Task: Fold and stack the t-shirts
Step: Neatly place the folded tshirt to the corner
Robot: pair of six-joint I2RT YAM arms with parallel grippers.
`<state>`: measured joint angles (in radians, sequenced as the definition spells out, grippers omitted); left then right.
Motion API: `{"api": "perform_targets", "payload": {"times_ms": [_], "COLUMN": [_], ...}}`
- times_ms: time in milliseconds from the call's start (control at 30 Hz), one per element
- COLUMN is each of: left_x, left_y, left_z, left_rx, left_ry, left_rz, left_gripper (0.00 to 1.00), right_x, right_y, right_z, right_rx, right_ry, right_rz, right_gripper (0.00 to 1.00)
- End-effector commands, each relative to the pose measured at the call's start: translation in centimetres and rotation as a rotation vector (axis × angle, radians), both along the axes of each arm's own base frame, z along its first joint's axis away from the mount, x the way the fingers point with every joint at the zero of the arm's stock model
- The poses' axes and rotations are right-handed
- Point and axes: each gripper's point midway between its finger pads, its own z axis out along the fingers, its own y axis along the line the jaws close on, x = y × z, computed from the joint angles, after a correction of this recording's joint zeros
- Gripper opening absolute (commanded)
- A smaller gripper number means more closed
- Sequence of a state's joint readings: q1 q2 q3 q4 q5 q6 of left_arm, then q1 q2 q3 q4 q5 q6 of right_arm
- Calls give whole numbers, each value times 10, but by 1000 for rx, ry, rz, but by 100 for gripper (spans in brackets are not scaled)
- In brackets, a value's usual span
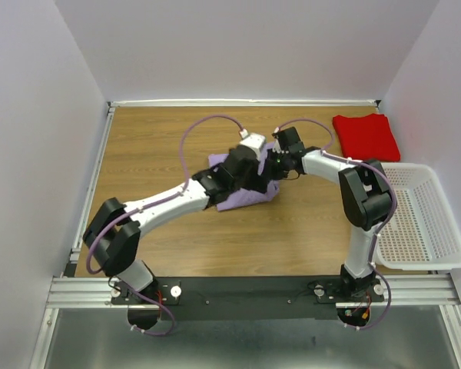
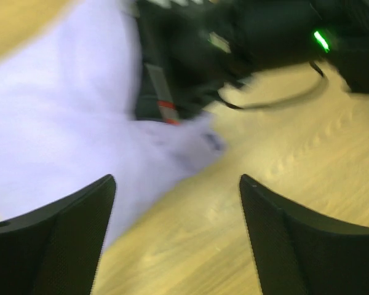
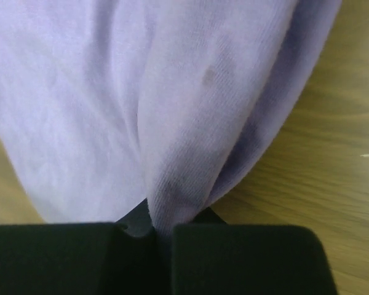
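Note:
The lavender t-shirt [image 1: 247, 197] lies bunched in the middle of the wooden table, mostly under both arms. It fills the right wrist view [image 3: 172, 92] and the upper left of the left wrist view [image 2: 55, 123]. My right gripper [image 1: 272, 163] is shut on a fold of the lavender cloth, pinched between its pads [image 3: 163, 236]. My left gripper [image 1: 255, 151] is open, its fingers [image 2: 80, 233] spread over bare wood beside the shirt's edge. The red t-shirt [image 1: 365, 136] lies folded at the back right.
A white perforated basket [image 1: 417, 219] stands at the right edge of the table. White walls close in the back and both sides. The right arm's black wrist [image 2: 234, 43] sits just ahead of my left gripper.

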<state>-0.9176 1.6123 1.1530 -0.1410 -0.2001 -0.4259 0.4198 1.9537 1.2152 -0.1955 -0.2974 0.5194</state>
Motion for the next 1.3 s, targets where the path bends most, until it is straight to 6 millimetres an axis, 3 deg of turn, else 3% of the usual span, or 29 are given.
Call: {"api": "perform_targets", "payload": {"times_ms": [0,33,67,233,333,367,400,467,500,633,667,800,900,1100,1267], "left_x": [31,36,50,69,65,63,58,53,48,41,43,47,48,48,48], "left_y": [51,63,93,177,217,228,244,259,268,283,284,288,289,292,291], "left_z": [32,33,37,45,29,31,19,23,14,13,13,13,11,9,7], "left_rx": [-58,-54,-38,15,53,51,69,63,71,77,81,97,109,124,123], "left_ry": [-29,-29,-40,-75,-66,-79,-61,-89,-80,-117,-119,-126,-123,-120,-115], "left_rz": [92,114,172,340,417,443,477,528,551,609,615,637,643,653,646], "left_gripper": [96,97,98,98,98,98,98,99,98,98,98,98,98,98,98], "right_x": [14,19,28,61,86,92,98,113,117,135,137,153,162,165,155], "right_y": [-63,-72,-88,-141,-171,-180,-189,-206,-217,-246,-251,-277,-280,-294,-312], "right_z": [8,12,21,43,57,61,62,77,77,92,89,110,120,133,140], "right_rx": [-378,-423,-520,-761,-859,-886,-918,-954,-990,-1087,-1107,-1187,-1205,-1243,-1255], "right_ry": [-89,-104,-138,-211,-238,-243,-241,-269,-260,-269,-261,-275,-295,-300,-281], "right_rz": [71,77,81,84,49,47,33,4,-12,-48,-43,-94,-98,-118,-140], "right_gripper": [0,0,0,0,1,1,1,1,1,1,1,1,1,1,0]}}
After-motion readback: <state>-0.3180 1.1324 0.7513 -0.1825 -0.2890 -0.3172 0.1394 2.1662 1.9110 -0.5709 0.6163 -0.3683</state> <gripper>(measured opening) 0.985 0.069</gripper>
